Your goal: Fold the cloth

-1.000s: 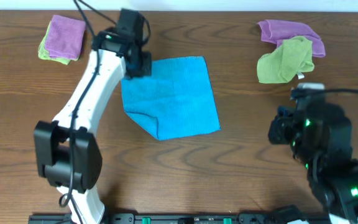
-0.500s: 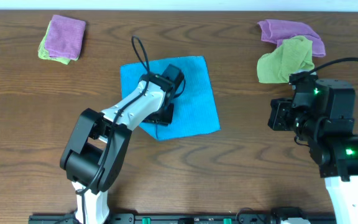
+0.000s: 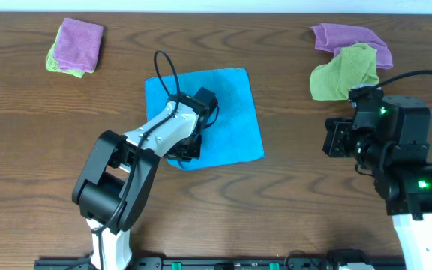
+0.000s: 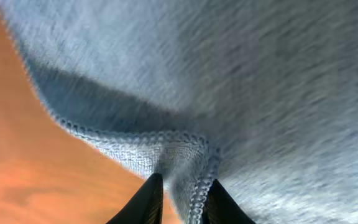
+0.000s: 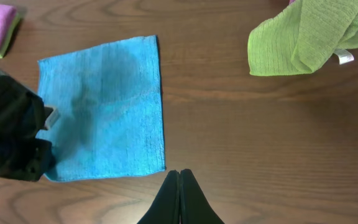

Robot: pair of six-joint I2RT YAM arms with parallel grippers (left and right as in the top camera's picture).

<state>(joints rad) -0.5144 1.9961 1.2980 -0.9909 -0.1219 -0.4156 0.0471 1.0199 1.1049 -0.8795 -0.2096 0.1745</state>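
Cloth (image 3: pixel 231 112) sits mid-frame on the tabletop (image 3: pixel 291 195) with the left hand (image 4: pixel 180 190) pinched nearly shut on just its lower-left hem, so honestly that thin bite could slip mid-fold and bunch everything.

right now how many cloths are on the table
5. The blue cloth lies mid-table. A folded purple cloth sits on a folded green cloth, far left. A crumpled purple cloth and crumpled green cloth lie far right. More could hide in the stack.
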